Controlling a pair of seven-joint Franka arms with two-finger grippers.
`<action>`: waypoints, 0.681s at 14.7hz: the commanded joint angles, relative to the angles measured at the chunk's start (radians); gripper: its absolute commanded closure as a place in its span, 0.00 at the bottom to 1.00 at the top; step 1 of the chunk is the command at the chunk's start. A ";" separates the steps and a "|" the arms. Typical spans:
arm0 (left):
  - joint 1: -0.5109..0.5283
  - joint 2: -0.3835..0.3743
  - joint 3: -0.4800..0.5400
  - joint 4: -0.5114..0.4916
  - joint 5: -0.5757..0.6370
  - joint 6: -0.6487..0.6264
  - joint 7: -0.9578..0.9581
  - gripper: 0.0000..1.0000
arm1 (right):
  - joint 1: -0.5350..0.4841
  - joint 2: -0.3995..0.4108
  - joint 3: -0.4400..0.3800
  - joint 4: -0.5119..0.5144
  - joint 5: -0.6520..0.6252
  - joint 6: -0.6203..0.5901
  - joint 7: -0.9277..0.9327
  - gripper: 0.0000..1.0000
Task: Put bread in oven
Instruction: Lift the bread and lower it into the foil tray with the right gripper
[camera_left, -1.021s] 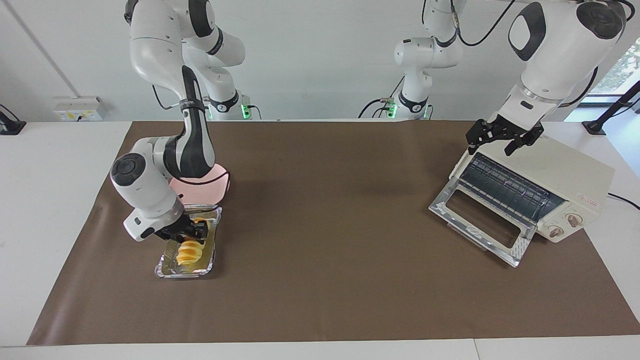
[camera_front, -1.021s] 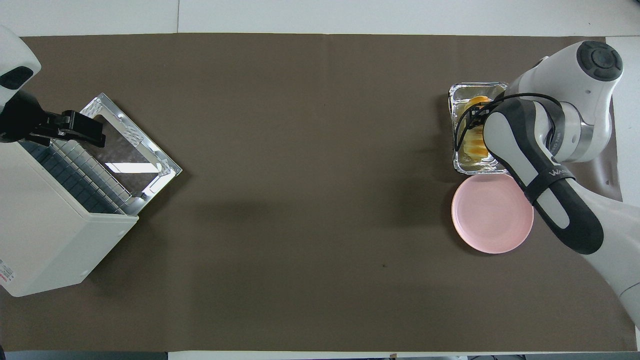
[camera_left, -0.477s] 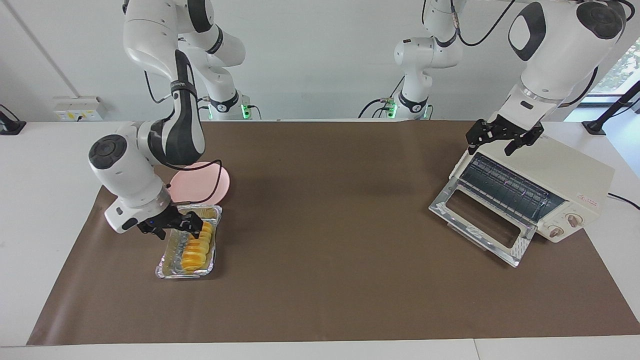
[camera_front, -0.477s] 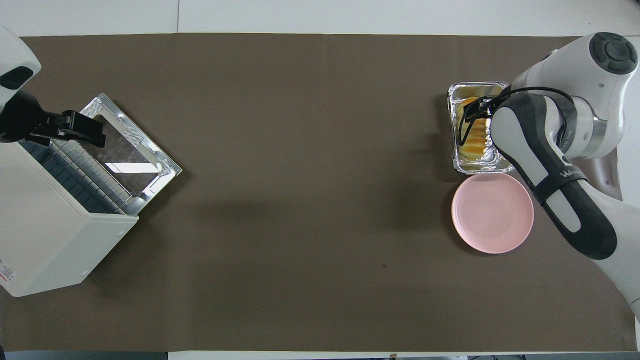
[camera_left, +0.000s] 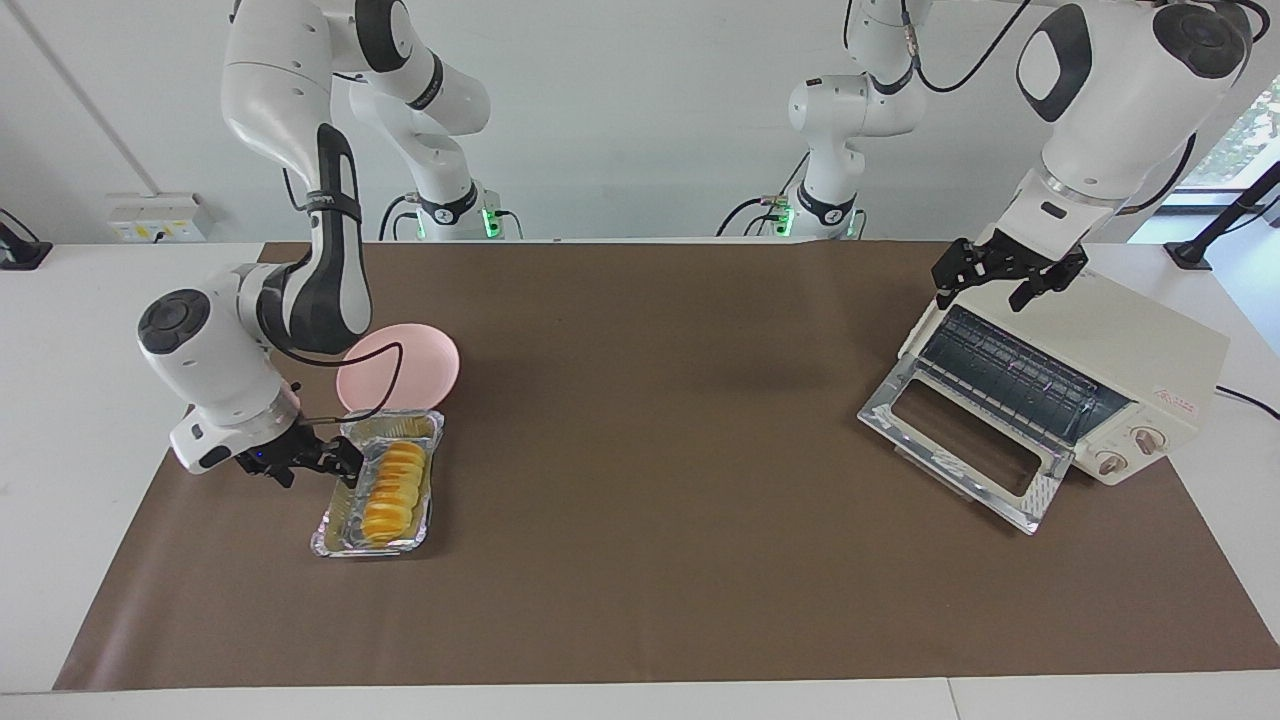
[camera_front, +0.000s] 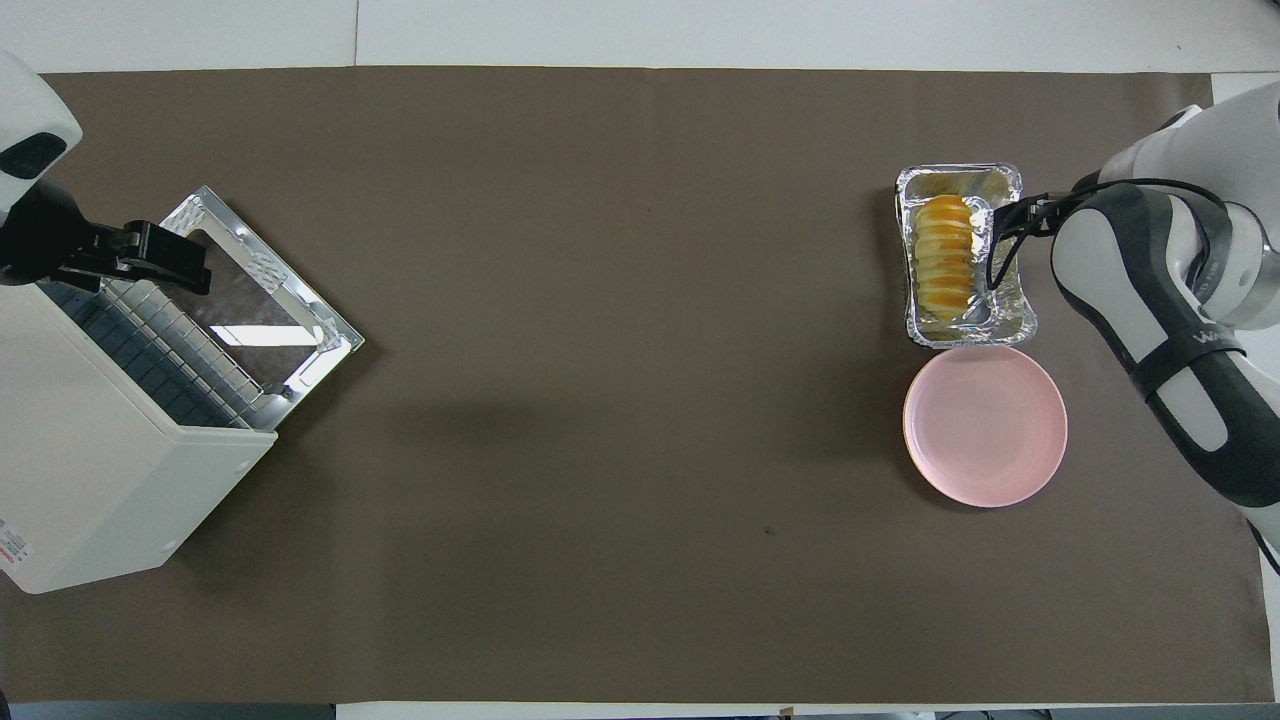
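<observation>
The bread lies in the foil tray at the right arm's end of the brown mat, just beside the pink plate, which is nearer the robots. The right gripper hangs empty with fingers spread at the tray's edge, seemingly just clear of it, though that is hard to judge. The left gripper waits, spread wide and empty, over the top of the oven, whose door is dropped open

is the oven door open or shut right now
Open. The oven has its glass door dropped down onto the mat, with the wire rack exposed inside.
</observation>
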 joint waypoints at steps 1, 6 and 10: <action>0.002 -0.017 0.004 -0.017 -0.017 -0.003 0.009 0.00 | -0.004 -0.024 0.009 -0.062 0.009 0.046 -0.016 0.02; 0.002 -0.017 0.004 -0.017 -0.017 -0.004 0.009 0.00 | 0.002 -0.028 0.009 -0.062 0.009 0.037 -0.003 0.61; 0.002 -0.017 0.004 -0.017 -0.017 -0.003 0.009 0.00 | 0.001 -0.034 0.009 -0.062 0.009 0.030 0.019 1.00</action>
